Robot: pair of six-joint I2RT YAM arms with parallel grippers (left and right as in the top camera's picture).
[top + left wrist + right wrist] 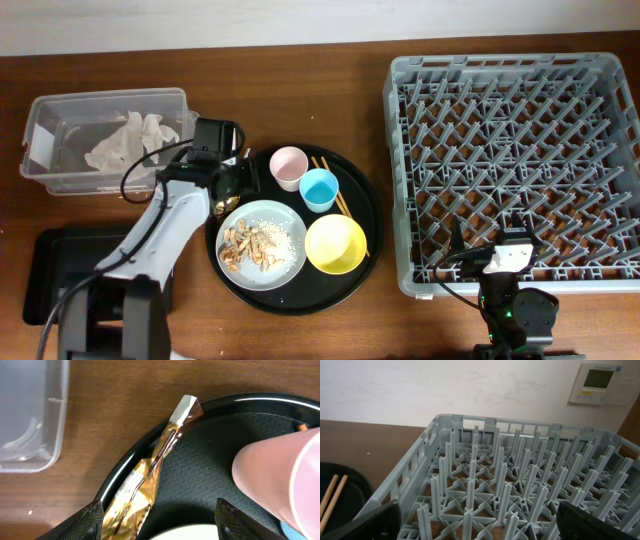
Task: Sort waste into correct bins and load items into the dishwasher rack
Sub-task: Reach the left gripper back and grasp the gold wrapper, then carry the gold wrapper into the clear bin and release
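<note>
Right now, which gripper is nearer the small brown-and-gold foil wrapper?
Left. The left gripper is open directly over the foil wrapper; the right gripper is far away at the grey plastic rack.

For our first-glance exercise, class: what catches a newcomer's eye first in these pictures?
The big grey dishwasher rack, empty, fills the right side. At centre, a bright yellow bowl sits on a round black tray. The open left gripper hovers over a gold foil wrapper at that tray's edge.

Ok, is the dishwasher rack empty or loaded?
Empty: the dishwasher rack shows only bare pegs; the yellow bowl and plate sit on the round black tray.
</note>
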